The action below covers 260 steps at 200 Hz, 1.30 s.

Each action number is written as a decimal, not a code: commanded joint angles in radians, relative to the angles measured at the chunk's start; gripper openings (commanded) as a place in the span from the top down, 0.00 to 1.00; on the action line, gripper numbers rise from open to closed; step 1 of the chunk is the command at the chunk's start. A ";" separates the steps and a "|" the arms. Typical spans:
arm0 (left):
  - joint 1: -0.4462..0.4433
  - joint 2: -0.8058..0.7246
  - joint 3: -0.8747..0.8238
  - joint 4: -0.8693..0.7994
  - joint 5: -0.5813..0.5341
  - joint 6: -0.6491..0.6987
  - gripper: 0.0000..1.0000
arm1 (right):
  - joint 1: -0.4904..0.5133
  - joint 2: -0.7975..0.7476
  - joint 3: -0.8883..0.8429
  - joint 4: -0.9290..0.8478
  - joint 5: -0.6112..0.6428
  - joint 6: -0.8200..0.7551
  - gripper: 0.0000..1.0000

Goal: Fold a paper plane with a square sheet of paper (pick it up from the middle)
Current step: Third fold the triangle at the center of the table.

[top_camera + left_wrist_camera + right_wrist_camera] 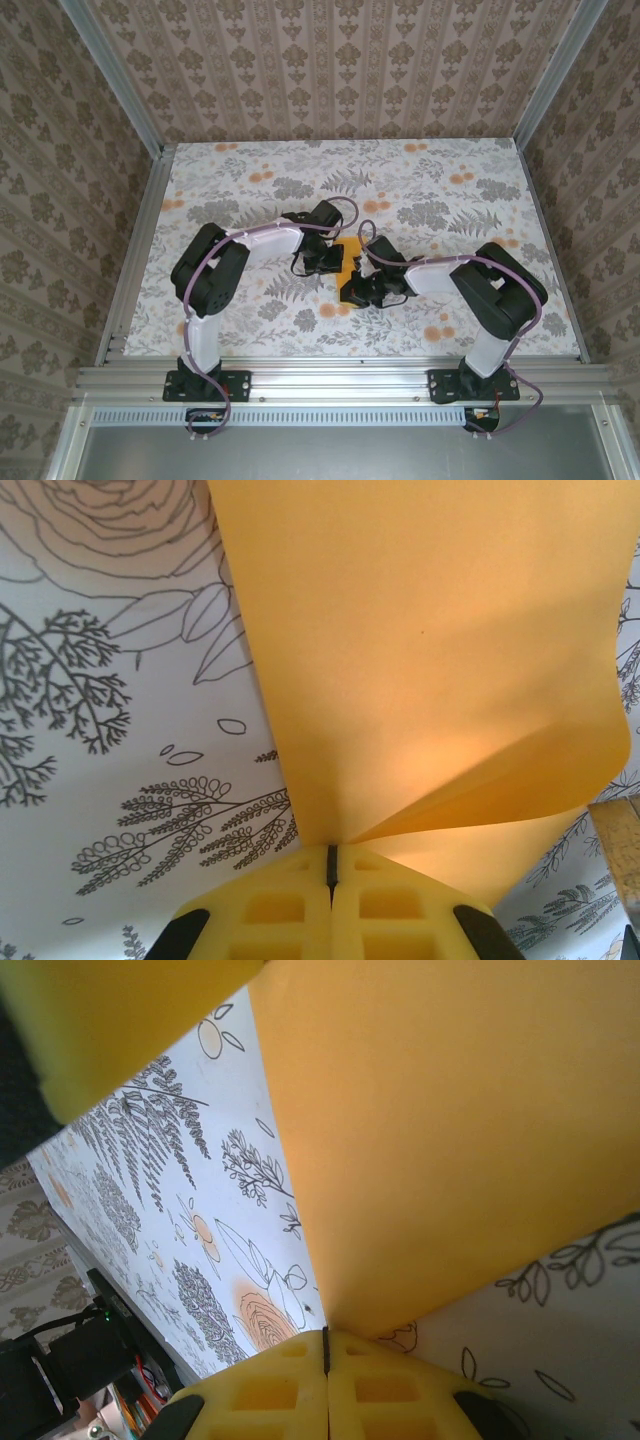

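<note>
The square sheet of paper point(349, 256), plain orange-yellow, lies between both grippers on the middle of the table. My left gripper point(336, 263) is shut on one edge of it. In the left wrist view the sheet point(430, 650) rises from the pinched yellow fingertips point(331, 856), and its right side curls over into a loose fold. My right gripper point(360, 291) is shut on a near corner; there the sheet point(450, 1130) fans out flat from the closed tips point(326, 1340). It is a bent sheet; the paper plane is out of view.
The floral tablecloth point(430, 210) covers the table under the paper. Aluminium frame rails point(135, 240) run along both sides and the near edge. The left gripper's yellow finger point(110, 1020) crosses the top left of the right wrist view.
</note>
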<state>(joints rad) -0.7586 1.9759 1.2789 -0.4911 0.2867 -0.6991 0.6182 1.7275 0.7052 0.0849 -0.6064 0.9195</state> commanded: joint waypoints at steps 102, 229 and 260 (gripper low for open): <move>0.003 0.087 -0.046 -0.115 -0.118 0.026 1.00 | -0.071 -0.084 0.074 -0.108 0.157 -0.097 0.91; 0.007 -0.008 0.032 -0.069 -0.045 0.050 1.00 | -0.081 0.053 0.074 -0.106 0.217 -0.053 0.92; 0.020 -0.085 -0.001 0.012 0.005 0.016 0.97 | -0.081 0.071 0.082 -0.130 0.233 -0.036 0.93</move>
<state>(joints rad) -0.7567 1.9717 1.2972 -0.5098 0.2832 -0.6765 0.5411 1.7477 0.8021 0.0044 -0.4263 0.8547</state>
